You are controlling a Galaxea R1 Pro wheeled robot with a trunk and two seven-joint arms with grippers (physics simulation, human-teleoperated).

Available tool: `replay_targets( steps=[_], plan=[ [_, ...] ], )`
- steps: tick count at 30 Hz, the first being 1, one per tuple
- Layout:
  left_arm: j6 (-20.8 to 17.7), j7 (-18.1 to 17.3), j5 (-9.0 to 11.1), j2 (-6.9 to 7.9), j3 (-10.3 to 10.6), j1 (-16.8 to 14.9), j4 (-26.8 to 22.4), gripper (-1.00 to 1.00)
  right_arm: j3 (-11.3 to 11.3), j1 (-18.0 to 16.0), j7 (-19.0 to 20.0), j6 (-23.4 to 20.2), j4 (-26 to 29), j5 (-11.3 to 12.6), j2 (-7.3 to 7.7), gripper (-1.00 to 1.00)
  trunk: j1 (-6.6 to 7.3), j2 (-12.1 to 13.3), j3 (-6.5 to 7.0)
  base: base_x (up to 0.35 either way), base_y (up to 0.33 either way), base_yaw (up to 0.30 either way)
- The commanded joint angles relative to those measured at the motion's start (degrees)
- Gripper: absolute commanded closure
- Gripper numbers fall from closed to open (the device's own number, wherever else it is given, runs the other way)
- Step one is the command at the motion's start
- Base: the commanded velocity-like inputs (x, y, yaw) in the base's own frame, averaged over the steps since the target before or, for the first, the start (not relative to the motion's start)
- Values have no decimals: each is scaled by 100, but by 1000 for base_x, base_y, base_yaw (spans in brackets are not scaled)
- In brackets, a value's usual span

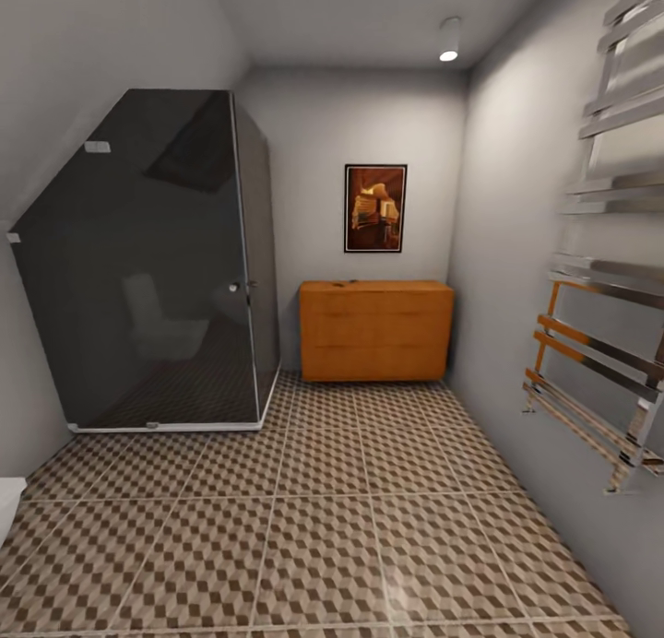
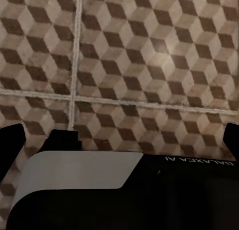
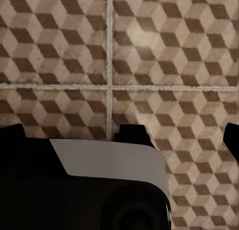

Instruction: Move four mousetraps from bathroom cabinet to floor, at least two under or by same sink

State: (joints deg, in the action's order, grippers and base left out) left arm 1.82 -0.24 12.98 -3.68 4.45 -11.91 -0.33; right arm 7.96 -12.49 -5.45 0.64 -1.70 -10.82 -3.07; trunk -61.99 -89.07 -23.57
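The bathroom floor (image 1: 369, 537) is laid in large square tiles with a brown, beige and white cube pattern and pale grout lines. On it stand the dark glass shower enclosure (image 1: 157, 269) at the left and, just beside it, the cabinet (image 1: 375, 331) against the far wall.

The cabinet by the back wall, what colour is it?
Orange-brown wood: the cabinet shows best in the head view.

Readable text: "GALAXEA AI", printed in pale letters on the black robot body (image 2: 189, 190) in the left wrist view, shown upside down. No other legible markings.
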Motion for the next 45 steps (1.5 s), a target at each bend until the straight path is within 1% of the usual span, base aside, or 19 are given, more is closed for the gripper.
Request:
replay_targets(
  steps=[1,34,45],
  plan=[
    [19,-2,56,-1,46,-5,7,-100,47,-8,-26,7,-14,-61,-1,-100,-3,-3,-6,323,0,0],
    [12,-2,56,-1,47,-5,7,-100,47,-8,-35,-52,-14,-45,-17,-100,-3,-3,-6,323,0,0],
    [11,-2,56,-1,47,-5,7,-100,48,-8,-35,14,-14,-43,-18,-100,-3,-3,-6,323,0,0]
  ],
)
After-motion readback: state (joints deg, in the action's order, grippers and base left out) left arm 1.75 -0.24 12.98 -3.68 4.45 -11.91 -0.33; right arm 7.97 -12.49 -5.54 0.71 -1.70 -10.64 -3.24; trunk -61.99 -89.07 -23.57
